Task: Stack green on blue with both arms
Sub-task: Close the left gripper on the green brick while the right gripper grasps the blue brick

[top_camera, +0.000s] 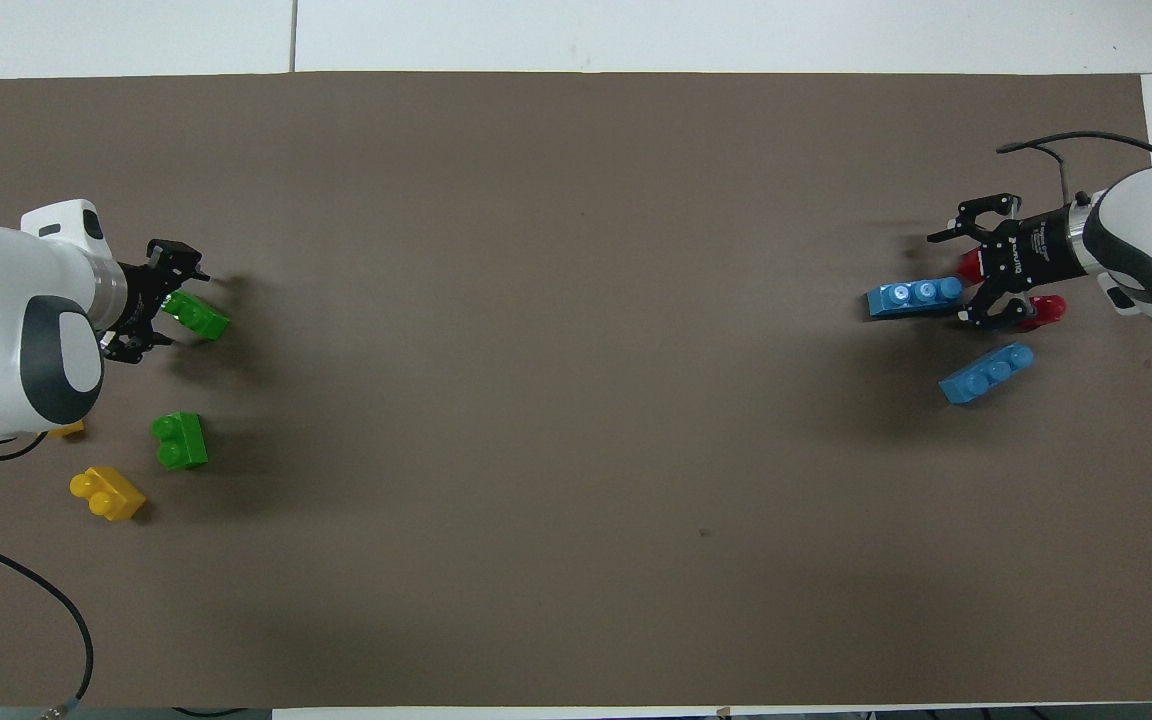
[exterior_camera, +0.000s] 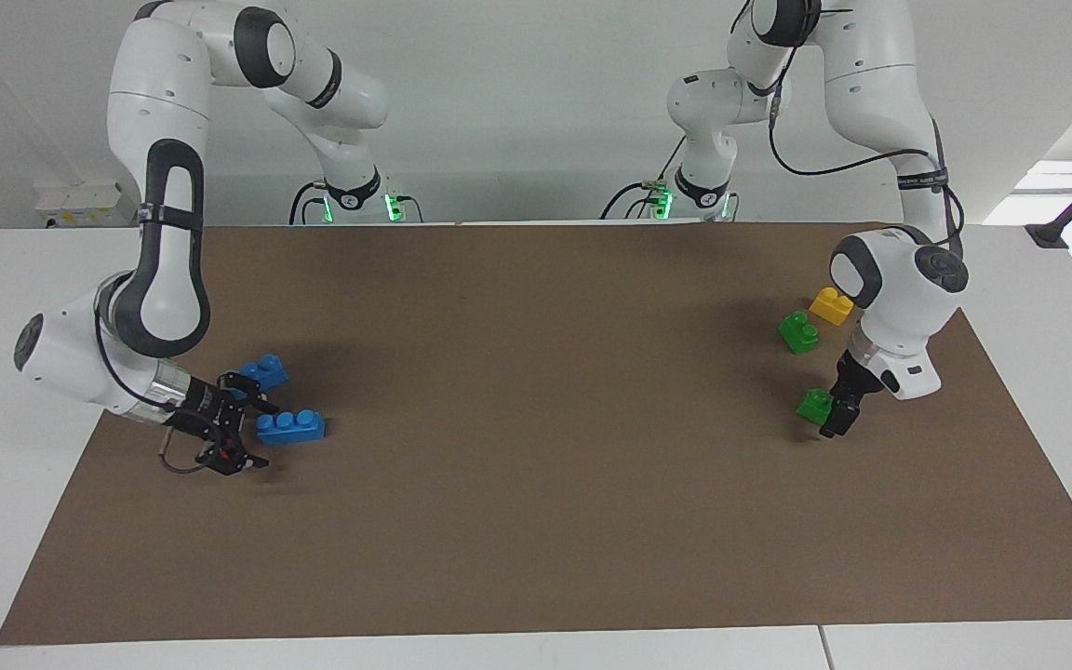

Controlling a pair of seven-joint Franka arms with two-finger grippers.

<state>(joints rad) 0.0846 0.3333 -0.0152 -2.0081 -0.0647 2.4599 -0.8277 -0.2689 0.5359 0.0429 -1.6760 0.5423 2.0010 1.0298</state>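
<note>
From the facing view two blue bricks (exterior_camera: 290, 427) lie at the right arm's end beside the right gripper (exterior_camera: 252, 430), spread wide; two green bricks and one yellow brick (exterior_camera: 831, 305) lie at the left arm's end. From overhead, the left gripper (top_camera: 171, 292) is open around a glossy two-stud green brick (top_camera: 197, 317); the other green brick (top_camera: 179, 440) sits nearer the robots, and two red bricks (top_camera: 1046, 308) peek out under the right gripper.
</note>
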